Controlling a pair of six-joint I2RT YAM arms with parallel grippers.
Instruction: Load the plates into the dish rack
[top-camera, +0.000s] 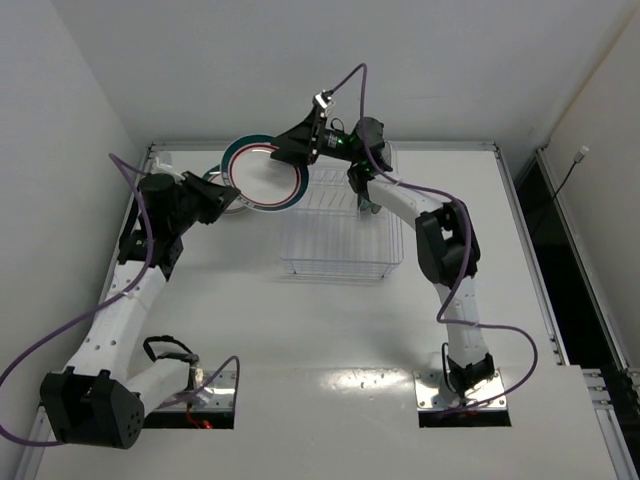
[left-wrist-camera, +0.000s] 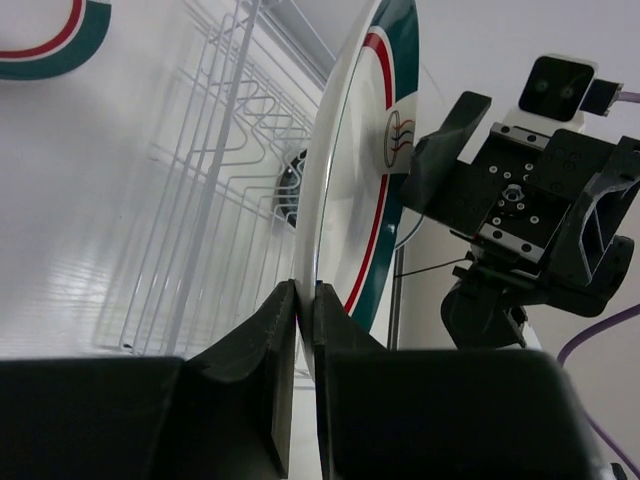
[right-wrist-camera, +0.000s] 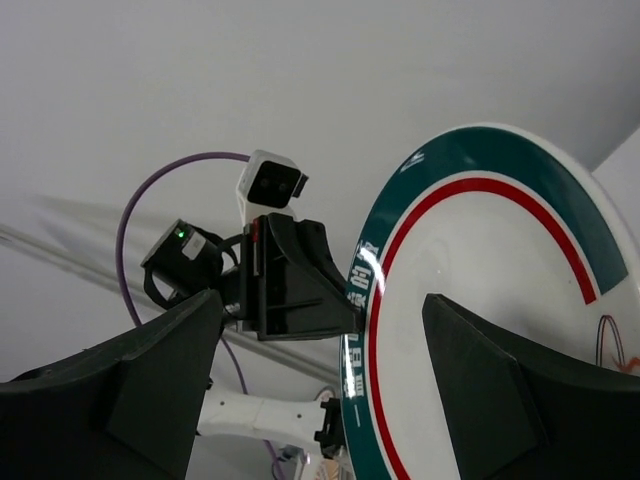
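Left fingers (top-camera: 232, 192) clamped on the red-ringed plate (top-camera: 268, 178); right fingers (top-camera: 293, 152) spread apart.
From above, the plate is held tilted on edge, off the white surface (top-camera: 330, 330), at the far left corner of the dish rack (top-camera: 345, 235); the left fingers pinch its left rim and the right fingers sit at its upper right edge. Left wrist view: both fingers press on the plate's rim, the rack's wires show behind on the left, and the right fingers stand open just beside the plate's face; whether they touch it cannot be told. Right wrist view: its two fingers are wide apart with the plate's face ahead of them, and the left fingers grip the rim.
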